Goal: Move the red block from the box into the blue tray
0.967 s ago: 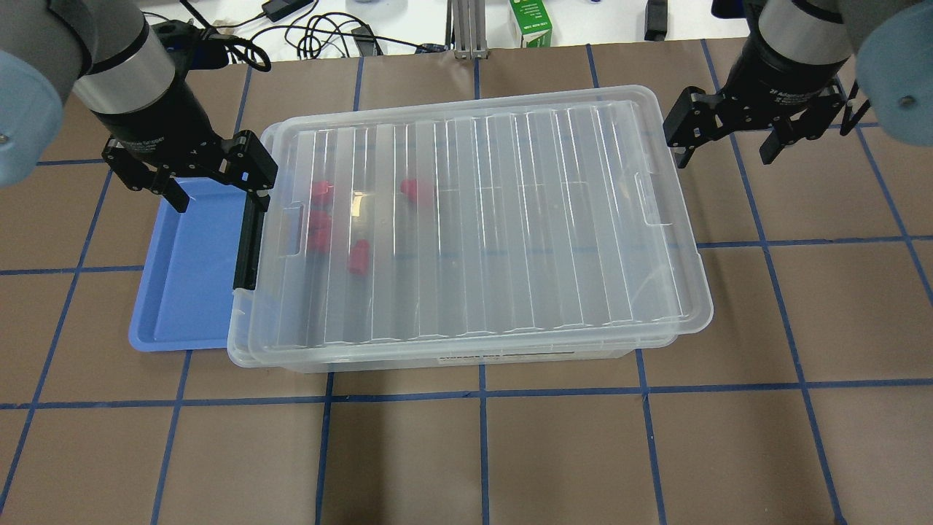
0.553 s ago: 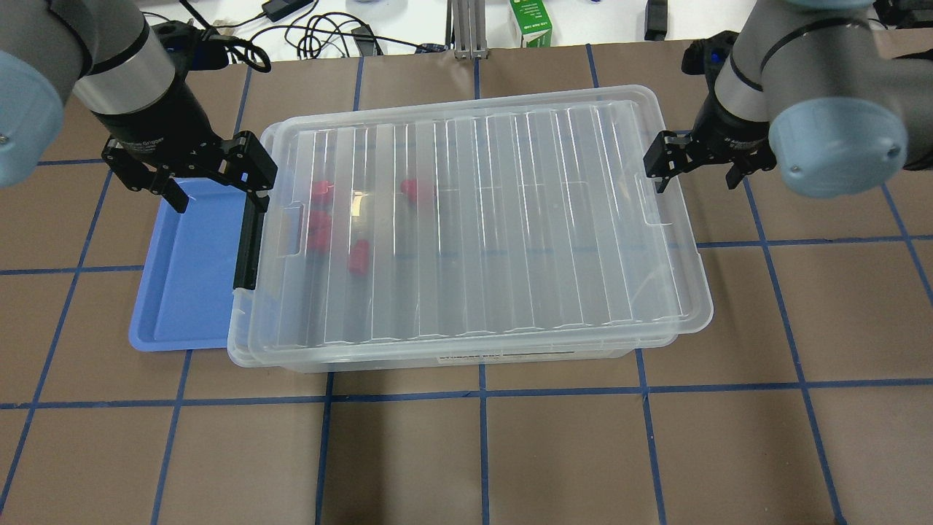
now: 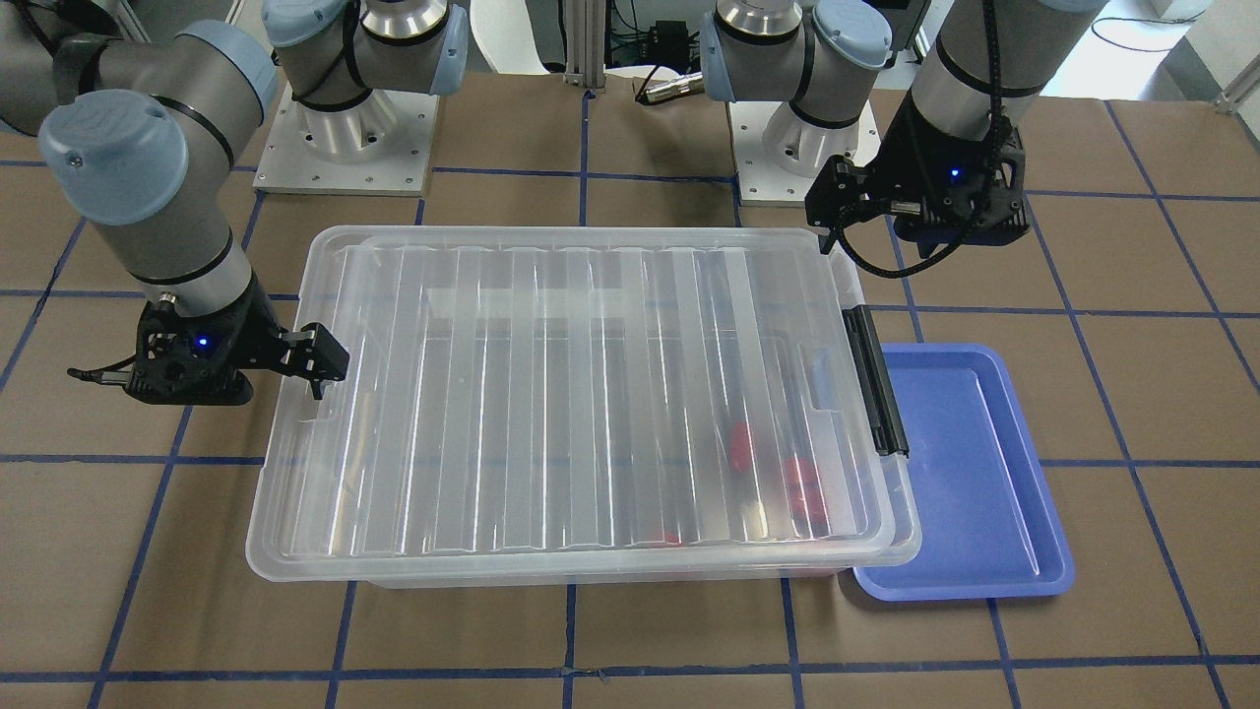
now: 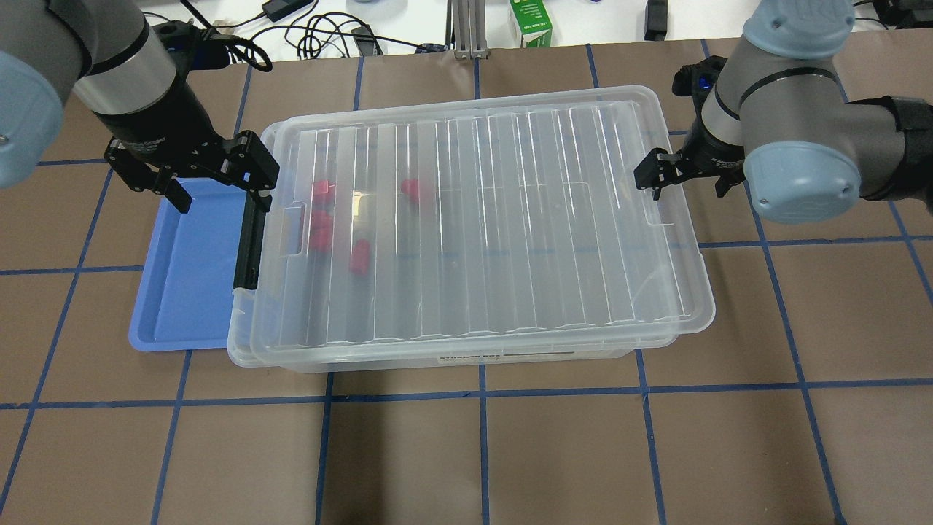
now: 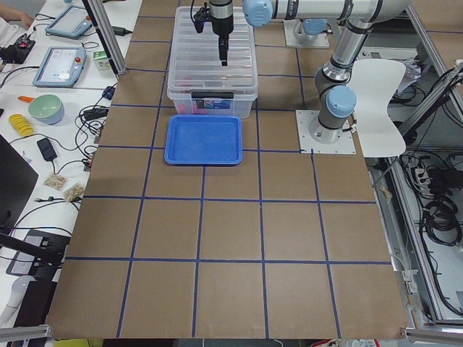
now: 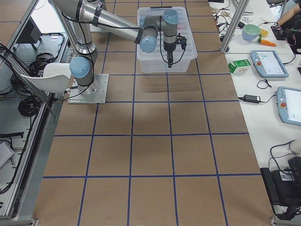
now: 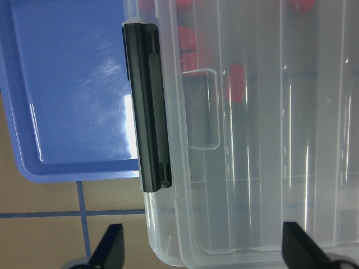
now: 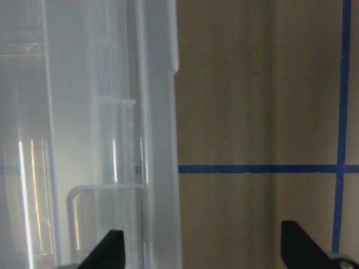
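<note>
You are seeing the box [image 4: 408,359] sitting mid-table [image 4: 474,452], lid [image 4: 547,219] lying on it. The tray [image 4: 189,277] is lying against its left end. 4 blocks [image 4: 357,257] are lying inside, near that end. The left gripper [image 4: 219,195] is hanging over the box's left end, the right gripper [image 4: 685,182] over the box's right rim.

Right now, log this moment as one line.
box: lid on | red blocks: inside | blue tray: empty | left end effector: open over black clip | right end effector: open at opposite end
</note>
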Tool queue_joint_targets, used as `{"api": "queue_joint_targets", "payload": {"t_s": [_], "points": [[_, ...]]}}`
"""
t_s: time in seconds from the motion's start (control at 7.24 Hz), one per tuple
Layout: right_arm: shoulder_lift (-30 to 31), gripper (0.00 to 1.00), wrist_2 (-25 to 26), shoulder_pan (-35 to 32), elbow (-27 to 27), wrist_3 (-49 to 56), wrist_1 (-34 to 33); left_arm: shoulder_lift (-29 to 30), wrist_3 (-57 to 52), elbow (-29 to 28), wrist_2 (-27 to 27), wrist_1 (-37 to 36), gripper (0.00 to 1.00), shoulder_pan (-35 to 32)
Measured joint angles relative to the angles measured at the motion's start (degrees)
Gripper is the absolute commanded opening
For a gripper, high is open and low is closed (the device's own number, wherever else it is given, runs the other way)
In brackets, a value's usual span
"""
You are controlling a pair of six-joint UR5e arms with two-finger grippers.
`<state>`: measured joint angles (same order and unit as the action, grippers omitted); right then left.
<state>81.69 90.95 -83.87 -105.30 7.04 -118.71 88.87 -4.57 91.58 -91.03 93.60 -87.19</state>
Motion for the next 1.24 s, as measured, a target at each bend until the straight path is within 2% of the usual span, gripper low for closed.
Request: {"api": "queue_joint_targets", "payload": {"t_s": [0.55, 1.24], "points": [[0.0, 1.0, -0.7, 5.8, 0.6, 5.4, 0.1, 0.2, -0.1, 0.0, -0.1, 0.0, 1.0, 0.0], [-0.2, 1.0, -0.1, 11.5, 3.4, 9.9, 3.6, 0.0, -0.1, -0.2, 0.0, -0.2, 1.0, 0.0]]}}
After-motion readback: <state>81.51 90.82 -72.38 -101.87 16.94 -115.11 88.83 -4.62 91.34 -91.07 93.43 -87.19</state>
